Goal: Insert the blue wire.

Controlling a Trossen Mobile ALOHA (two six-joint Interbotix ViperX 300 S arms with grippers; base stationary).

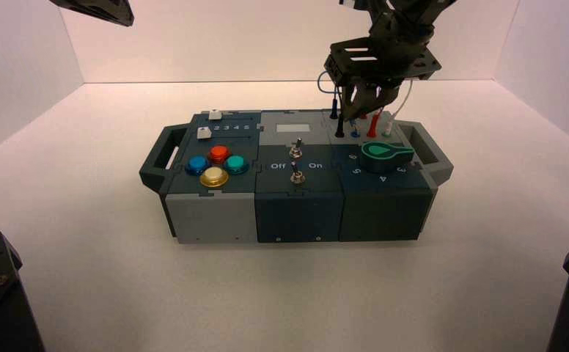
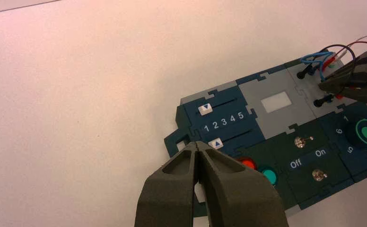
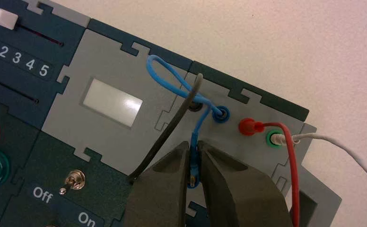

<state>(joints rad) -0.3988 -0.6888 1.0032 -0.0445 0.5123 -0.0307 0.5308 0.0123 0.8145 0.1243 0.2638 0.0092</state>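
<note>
The blue wire (image 3: 165, 75) loops over the grey wire panel, and one end runs to a blue-ringed socket (image 3: 222, 113). Its blue plug (image 3: 194, 163) is pinched between the fingers of my right gripper (image 3: 194, 144), which is shut on it just above the panel. In the high view the right gripper (image 1: 355, 111) hangs over the wire sockets at the box's back right. The loop (image 2: 314, 60) also shows in the left wrist view. My left gripper (image 2: 198, 144) is shut and empty, held high over the box's left end.
A black wire (image 3: 172, 127) crosses beside the right gripper. A red plug (image 3: 248, 126) and a white wire in a green socket (image 3: 272, 138) stand to the right. The box (image 1: 215, 220) bears sliders, coloured buttons, two toggle switches (image 1: 295, 150) and a green knob (image 1: 384, 152).
</note>
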